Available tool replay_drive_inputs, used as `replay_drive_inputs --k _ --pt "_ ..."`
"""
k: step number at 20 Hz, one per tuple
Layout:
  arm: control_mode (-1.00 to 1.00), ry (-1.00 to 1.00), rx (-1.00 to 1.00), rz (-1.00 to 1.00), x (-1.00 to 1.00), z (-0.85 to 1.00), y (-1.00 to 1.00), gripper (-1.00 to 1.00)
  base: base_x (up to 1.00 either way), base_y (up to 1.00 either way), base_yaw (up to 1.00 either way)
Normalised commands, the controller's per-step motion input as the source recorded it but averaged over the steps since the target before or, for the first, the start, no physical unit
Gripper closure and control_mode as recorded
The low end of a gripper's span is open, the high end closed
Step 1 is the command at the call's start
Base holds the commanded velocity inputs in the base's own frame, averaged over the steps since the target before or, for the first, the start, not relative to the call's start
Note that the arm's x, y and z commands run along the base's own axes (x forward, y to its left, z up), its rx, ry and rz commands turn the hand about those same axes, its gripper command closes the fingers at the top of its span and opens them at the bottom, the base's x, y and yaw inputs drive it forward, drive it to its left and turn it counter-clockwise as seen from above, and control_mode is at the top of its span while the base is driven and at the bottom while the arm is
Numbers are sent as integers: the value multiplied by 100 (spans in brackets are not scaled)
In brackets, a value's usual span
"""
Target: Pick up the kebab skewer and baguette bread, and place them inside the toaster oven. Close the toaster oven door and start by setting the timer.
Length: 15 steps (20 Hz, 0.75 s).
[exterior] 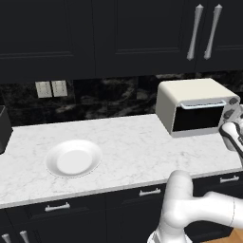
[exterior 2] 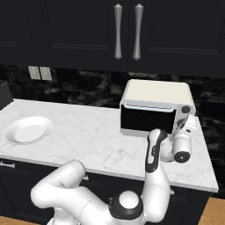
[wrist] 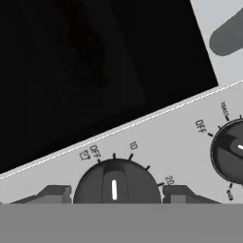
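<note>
The gripper (wrist: pixel 114 194) sits right up against the knob panel of the toaster oven (exterior: pixel 190 97), its two dark fingertips (wrist: pixel 53 193) standing apart on either side of a round dark timer knob (wrist: pixel 116 182) with a white pointer line. The tips flank the knob; whether they actually press on its sides cannot be told. Printed marks for off, ten and twenty ring the knob, and a second dark knob (wrist: pixel 230 151) lies further along the panel. The toaster oven door (exterior 2: pixel 147 118) is shut, its dark glass beneath a pale handle bar. The oven stands at the right end of the marble counter (exterior: pixel 133 142), well apart from a white plate (exterior: pixel 73 159).
</note>
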Motion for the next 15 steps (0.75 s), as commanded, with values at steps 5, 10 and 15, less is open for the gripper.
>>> replay_drive_inputs --k 5,10,15 --pt "-100 0 27 0 0 0 0 100 0 0 0" --pt "-100 0 28 0 0 0 0 100 0 0 0" --pt "-100 0 29 0 0 0 0 100 0 0 0"
